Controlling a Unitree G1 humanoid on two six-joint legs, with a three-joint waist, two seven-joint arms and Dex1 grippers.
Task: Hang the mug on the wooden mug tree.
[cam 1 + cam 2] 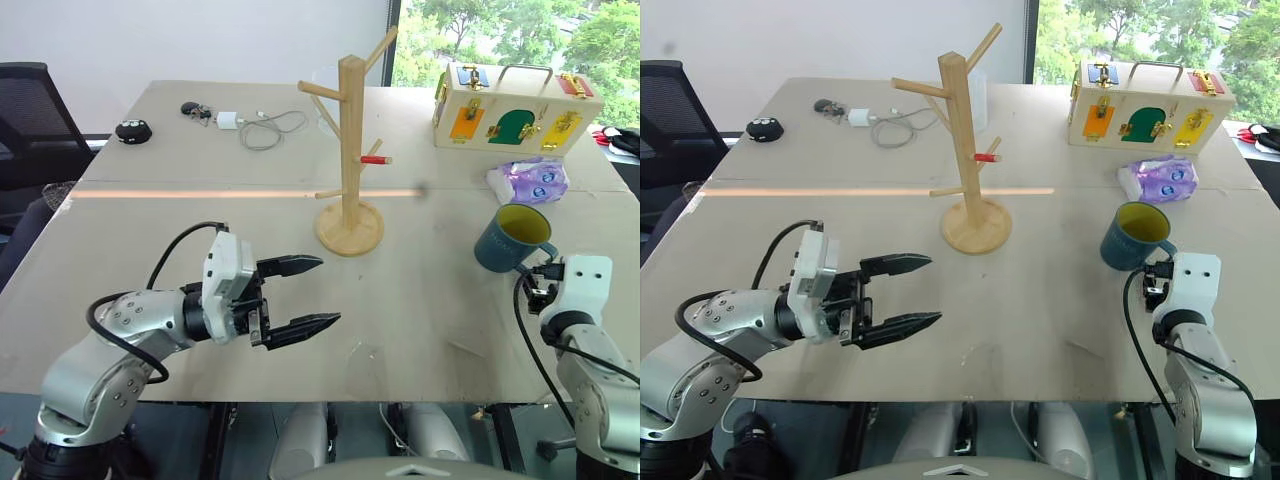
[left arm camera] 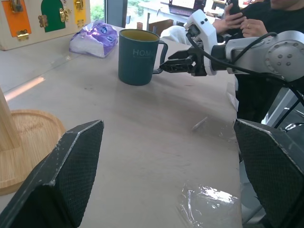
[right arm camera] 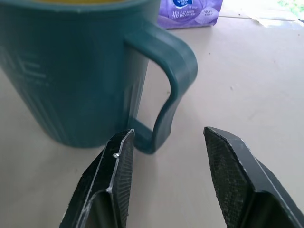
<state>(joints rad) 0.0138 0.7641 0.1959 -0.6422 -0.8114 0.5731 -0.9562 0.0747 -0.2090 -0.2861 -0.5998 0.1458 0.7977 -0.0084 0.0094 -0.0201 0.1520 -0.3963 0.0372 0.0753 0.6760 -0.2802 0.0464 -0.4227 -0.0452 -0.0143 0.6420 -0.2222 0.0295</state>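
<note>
Here, the mug (image 1: 512, 238) is seen standing upright on the table (image 1: 420, 310), at the robot's right, with its yellow-green inside showing and its mouth facing up. Its loop handle (image 3: 167, 85) is turned back toward the robot, straight at the right gripper (image 3: 166, 161). In the right wrist view the handle is seen rising between the two black fingers (image 3: 118, 166), which are held apart with a gap on either side; the lower end of the loop lies just ahead of the fingertips and no contact can be made out. The right gripper is judged to be lined up for a pinch on the handle, and whether it is touching yet cannot be told.

Beyond the mug, a purple tissue pack (image 1: 528, 181) and a box with coloured latched doors (image 1: 515, 106) are set further back on the table. The wooden mug tree (image 1: 350, 150) is placed upright near the table's middle, well apart from the mug and to the mug's left, its post vertical on a round base (image 1: 350, 230) and its pegs angled upward, one peg red-tipped (image 1: 376, 159).

The left gripper (image 1: 305, 295) is held above the near part of the table, pointed across toward the right, its fingers spread wide and nothing between them. The right arm is plainly the nearer one to the mug. Once gripped, the mug would have to be carried leftward to the tree.
</note>
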